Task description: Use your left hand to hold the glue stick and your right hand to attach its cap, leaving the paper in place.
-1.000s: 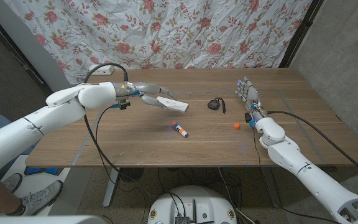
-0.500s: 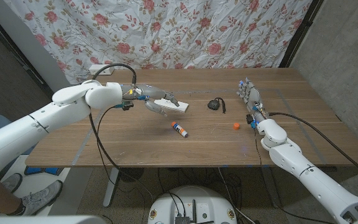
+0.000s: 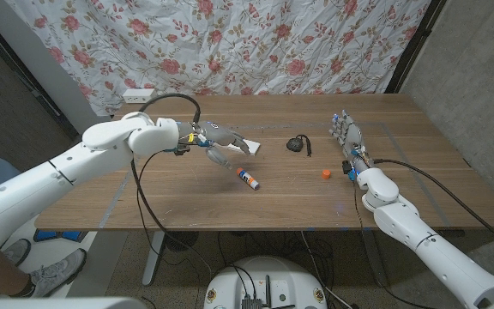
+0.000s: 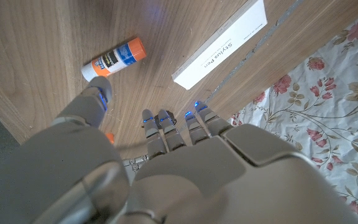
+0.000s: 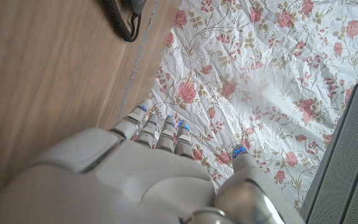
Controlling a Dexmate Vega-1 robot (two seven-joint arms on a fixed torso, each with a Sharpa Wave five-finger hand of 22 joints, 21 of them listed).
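Observation:
The glue stick (image 3: 248, 178) lies uncapped on the wooden table near the middle, white with an orange band, and appears again in the left wrist view (image 4: 114, 59). Its small orange cap (image 3: 325, 173) sits apart to the right. My left hand (image 3: 222, 142) hovers with fingers spread and empty, just behind-left of the stick and over the near end of the white paper card (image 3: 245, 147). The card (image 4: 222, 43) reads "Stylus Pen". My right hand (image 3: 346, 134) stands with fingers straight and apart, holding nothing, behind-right of the cap.
A black corded object (image 3: 298, 143) lies between the card and my right hand, also seen in the right wrist view (image 5: 123, 12). A flowered cloth (image 3: 256, 43) hangs behind the table. A white power strip (image 3: 139, 95) sits at the back left.
My left hand has moved down and slightly to the right, staying over the card's end and nearer the glue stick. The right hand has barely shifted.

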